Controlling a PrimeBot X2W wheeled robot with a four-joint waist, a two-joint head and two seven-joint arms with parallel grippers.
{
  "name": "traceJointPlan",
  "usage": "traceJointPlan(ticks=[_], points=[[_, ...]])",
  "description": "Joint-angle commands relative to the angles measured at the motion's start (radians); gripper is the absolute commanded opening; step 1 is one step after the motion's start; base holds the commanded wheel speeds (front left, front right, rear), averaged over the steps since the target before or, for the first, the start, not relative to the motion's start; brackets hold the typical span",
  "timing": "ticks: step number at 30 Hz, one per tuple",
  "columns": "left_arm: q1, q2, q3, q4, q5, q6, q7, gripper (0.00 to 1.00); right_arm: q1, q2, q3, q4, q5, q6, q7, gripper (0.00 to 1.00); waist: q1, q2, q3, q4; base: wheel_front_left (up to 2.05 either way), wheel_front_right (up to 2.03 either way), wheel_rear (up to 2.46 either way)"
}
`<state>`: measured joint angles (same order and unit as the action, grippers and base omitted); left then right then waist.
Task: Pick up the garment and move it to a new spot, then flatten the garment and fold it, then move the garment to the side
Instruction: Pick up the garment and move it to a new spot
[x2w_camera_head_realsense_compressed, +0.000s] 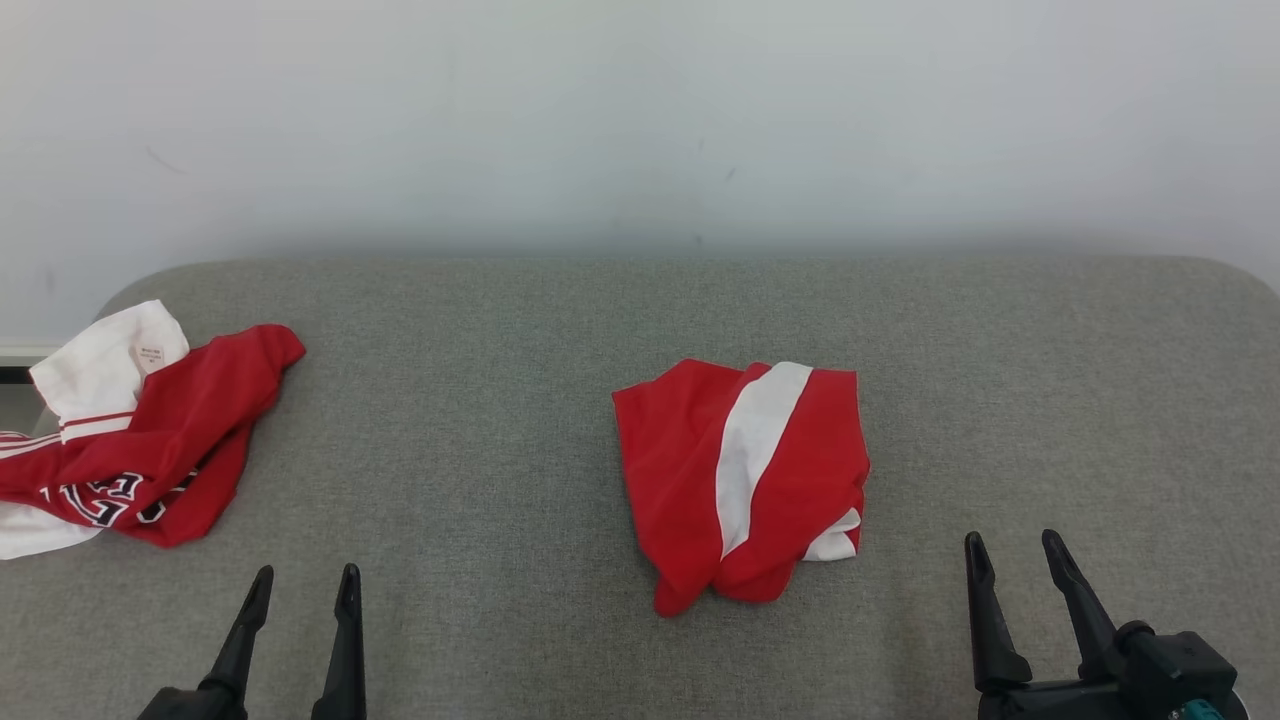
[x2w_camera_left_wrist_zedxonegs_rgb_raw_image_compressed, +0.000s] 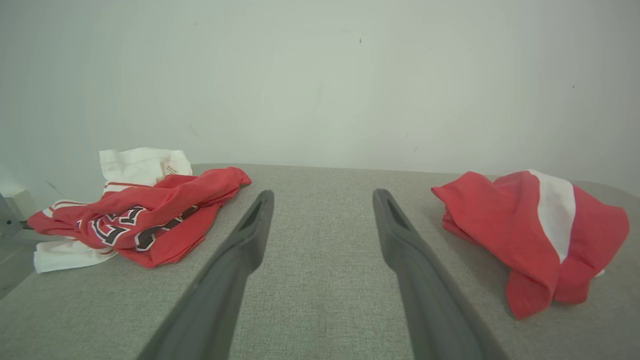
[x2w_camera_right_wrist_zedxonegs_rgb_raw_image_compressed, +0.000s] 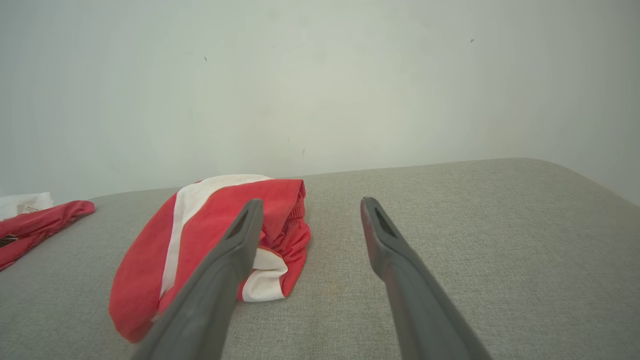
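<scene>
You can see the garment (x2w_camera_head_realsense_compressed: 740, 480) lying near the middle of the grey table (x2w_camera_head_realsense_compressed: 480, 400), a little to the right. It is red with one wide white stripe down it, and it is bunched into a loose, folded heap. A bit of white cloth peeks out at its lower right corner. Nothing is touching it. Your left claw (x2w_camera_head_realsense_compressed: 307, 572) is at the bottom left of the head view, with its two dark fingers spread apart and nothing between them. It is over bare table, well apart from the garment. Your right claw (x2w_camera_head_realsense_compressed: 1011, 540) is at the bottom right, and its fingers are spread apart too, holding nothing. It is near the garment, off to its right side, but not touching it. In the right wrist view the left finger (x2w_camera_right_wrist_zedxonegs_rgb_raw_image_compressed: 220, 280) crosses in front of the garment, with the garment's right edge and bare table between the two fingers. Far over at the left edge of the table there is a red and white shirt (x2w_camera_head_realsense_compressed: 150, 440), all crumpled up, with big dark letters on it and a small tag on the white part. It sits well apart from the garment. Behind the table is a plain pale wall (x2w_camera_head_realsense_compressed: 640, 120).
</scene>
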<state>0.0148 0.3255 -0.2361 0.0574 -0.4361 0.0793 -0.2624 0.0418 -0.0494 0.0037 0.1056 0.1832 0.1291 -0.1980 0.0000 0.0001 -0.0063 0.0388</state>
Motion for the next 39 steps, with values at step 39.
traceJointPlan(ticks=[39], points=[[0.023, -0.107, 0.115, 0.057, 0.114, -0.107, -0.004, 1.00, 0.005, -0.002, 0.020, 0.023, 0.005, 0.003, 0.008, 1.00, 0.0000, -0.0001, 0.003, -0.003, 0.00, 0.00, 0.00]])
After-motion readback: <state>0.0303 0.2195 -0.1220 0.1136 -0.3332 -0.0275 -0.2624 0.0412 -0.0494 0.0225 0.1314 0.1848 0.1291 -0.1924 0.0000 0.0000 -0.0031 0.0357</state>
